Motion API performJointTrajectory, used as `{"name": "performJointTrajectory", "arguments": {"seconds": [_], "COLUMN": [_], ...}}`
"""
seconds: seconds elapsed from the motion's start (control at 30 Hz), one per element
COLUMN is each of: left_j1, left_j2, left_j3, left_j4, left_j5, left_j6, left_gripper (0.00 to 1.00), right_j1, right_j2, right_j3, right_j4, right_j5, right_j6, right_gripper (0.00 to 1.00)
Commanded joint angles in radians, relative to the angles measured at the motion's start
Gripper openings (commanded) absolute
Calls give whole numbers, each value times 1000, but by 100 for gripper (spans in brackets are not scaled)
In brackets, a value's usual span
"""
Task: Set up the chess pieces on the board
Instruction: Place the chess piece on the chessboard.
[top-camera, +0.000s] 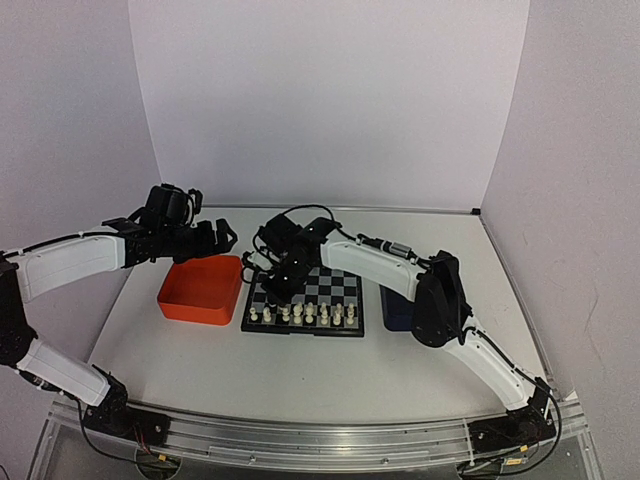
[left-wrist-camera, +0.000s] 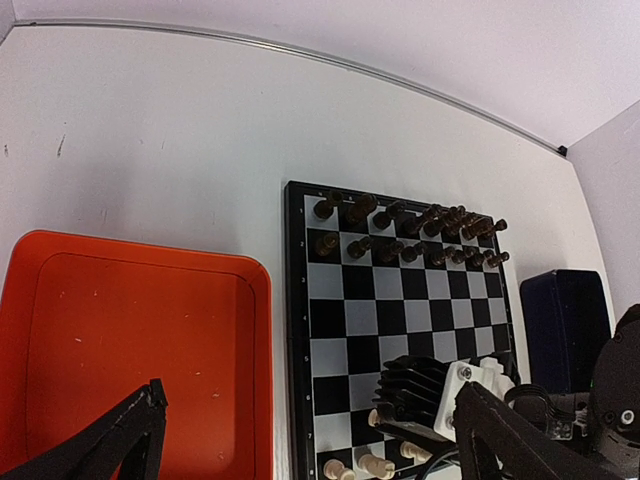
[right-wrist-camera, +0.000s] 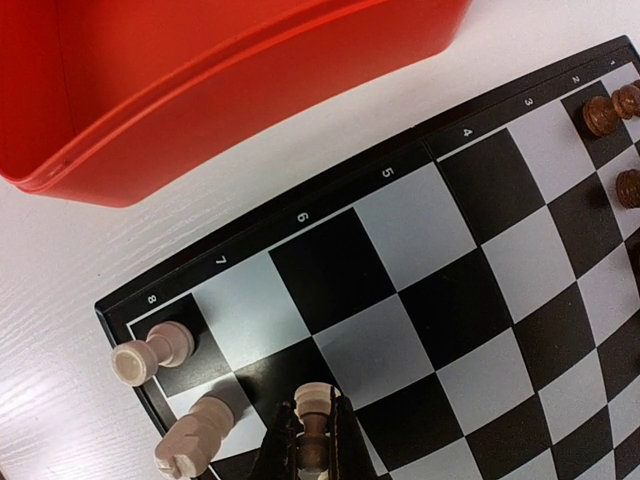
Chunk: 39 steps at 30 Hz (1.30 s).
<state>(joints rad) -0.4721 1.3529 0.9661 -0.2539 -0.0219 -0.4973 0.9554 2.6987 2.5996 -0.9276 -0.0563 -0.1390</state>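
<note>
Over the board's (right-wrist-camera: 460, 300) near-left corner, the right gripper (right-wrist-camera: 313, 440) pinches a cream piece (right-wrist-camera: 313, 400) upright, low over its square beside two others, probably to seat it squarely. Left gripper (top-camera: 222, 238) hangs wide open above the orange tray (top-camera: 200, 290), out of the way.

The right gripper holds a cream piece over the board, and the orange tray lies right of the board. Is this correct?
Not quite: the orange tray lies left of the board, as the top external view shows. The right gripper does hold a cream piece over the board.
</note>
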Motion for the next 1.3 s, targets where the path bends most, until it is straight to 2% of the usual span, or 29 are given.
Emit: {"name": "performJointTrajectory", "arguments": {"seconds": [0.0, 0.3, 0.67, 0.87, 1.27], "left_j1": [1, 1, 1, 1, 1], "left_j2": [-22, -27, -34, -29, -24], "left_j3": [-9, -19, -24, -25, -25], "left_j4": [11, 10, 11, 15, 36], "left_j5": [-9, -3, 3, 14, 19], "left_j6": [10, 2, 0, 0, -3], "left_gripper": [100, 100, 100, 100, 100], "right_j1": [15, 20, 22, 23, 22], "right_j2": [-27, -33, -38, -48, -82], "right_j3": [-14, -17, -13, -12, 21], "right_j4": [1, -6, -7, -6, 11], "right_j5": [-23, -5, 31, 29, -12], "right_j6": [-10, -11, -11, -10, -5], "right_gripper": [0, 0, 10, 20, 23]}}
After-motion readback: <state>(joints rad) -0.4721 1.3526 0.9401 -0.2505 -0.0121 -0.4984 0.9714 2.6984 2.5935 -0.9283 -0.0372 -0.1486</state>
